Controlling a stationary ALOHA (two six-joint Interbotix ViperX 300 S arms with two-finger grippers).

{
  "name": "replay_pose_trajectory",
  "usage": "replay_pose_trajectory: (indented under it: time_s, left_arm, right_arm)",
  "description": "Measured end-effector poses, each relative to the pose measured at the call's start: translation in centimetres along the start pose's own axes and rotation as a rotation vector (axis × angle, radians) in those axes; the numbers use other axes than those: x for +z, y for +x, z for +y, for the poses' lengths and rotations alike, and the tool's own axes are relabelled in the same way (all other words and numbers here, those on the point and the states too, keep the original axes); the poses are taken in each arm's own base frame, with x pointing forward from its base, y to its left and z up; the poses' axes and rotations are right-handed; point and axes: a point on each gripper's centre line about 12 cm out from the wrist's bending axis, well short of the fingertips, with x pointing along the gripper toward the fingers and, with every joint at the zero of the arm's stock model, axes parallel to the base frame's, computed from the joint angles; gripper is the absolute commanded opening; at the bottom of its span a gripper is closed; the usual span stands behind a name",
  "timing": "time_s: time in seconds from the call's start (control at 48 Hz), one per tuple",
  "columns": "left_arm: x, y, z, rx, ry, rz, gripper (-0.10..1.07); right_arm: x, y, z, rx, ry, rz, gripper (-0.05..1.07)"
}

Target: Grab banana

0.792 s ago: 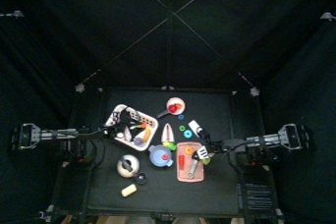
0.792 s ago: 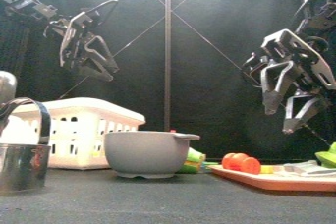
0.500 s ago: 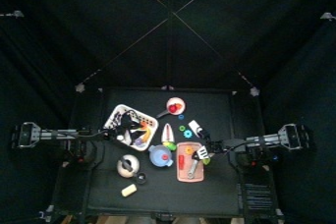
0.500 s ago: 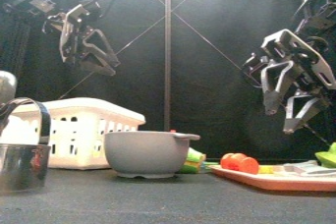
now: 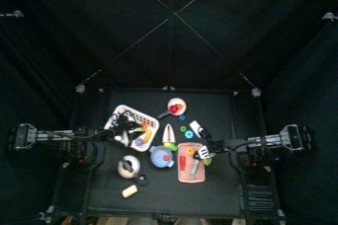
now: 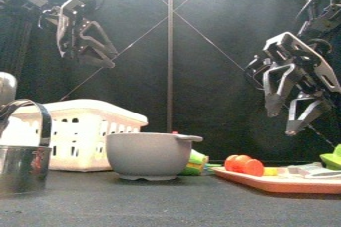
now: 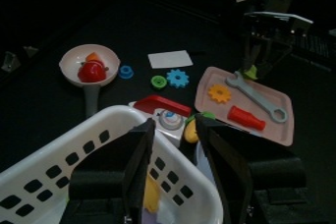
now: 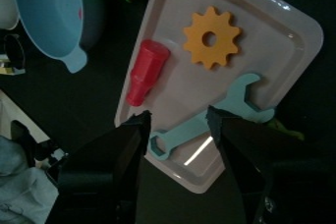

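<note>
A pale yellow piece [image 7: 148, 196] lies inside the white basket [image 7: 79, 159], between my left jaws; I cannot tell whether it is the banana. Another small yellow piece [image 5: 130, 190] lies near the table's front left. My left gripper [image 7: 178, 164] is open and empty, hanging high over the basket [image 5: 132, 122], and it also shows in the front view [image 6: 94, 54]. My right gripper [image 8: 182, 154] is open and empty above the pink tray [image 8: 282, 51], which holds an orange gear [image 8: 214, 37], a red cylinder [image 8: 144, 71] and a teal wrench [image 8: 217, 120].
A metal cup [image 6: 22, 166] stands at the front. A blue bowl [image 5: 161, 156] sits beside the tray [image 5: 193, 160]. A white ladle with a red thing [image 7: 89, 69] in it, a blue ring [image 7: 126, 72] and a teal gear [image 7: 175, 76] lie past the basket.
My left gripper has risen and shifted slightly, still over the basket. The right arm has not moved.
</note>
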Motion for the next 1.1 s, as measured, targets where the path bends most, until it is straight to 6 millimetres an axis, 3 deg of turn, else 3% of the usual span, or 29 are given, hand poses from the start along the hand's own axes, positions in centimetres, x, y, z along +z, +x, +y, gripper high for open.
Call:
replay_pose_trajectory:
  time_s: [0.875, 1.104]
  left_arm:
    - [0.1, -1.0, -0.7, -0.051, 0.024, -0.027, 0.79]
    - [-0.6, -1.0, -0.9, -0.080, 0.108, -0.021, 0.78]
  right_arm:
    - [1.2, -0.2, -0.1, -0.002, 0.012, -0.032, 0.85]
    - [2.2, -0.5, 1.0, 0.009, -0.109, -0.081, 0.84]
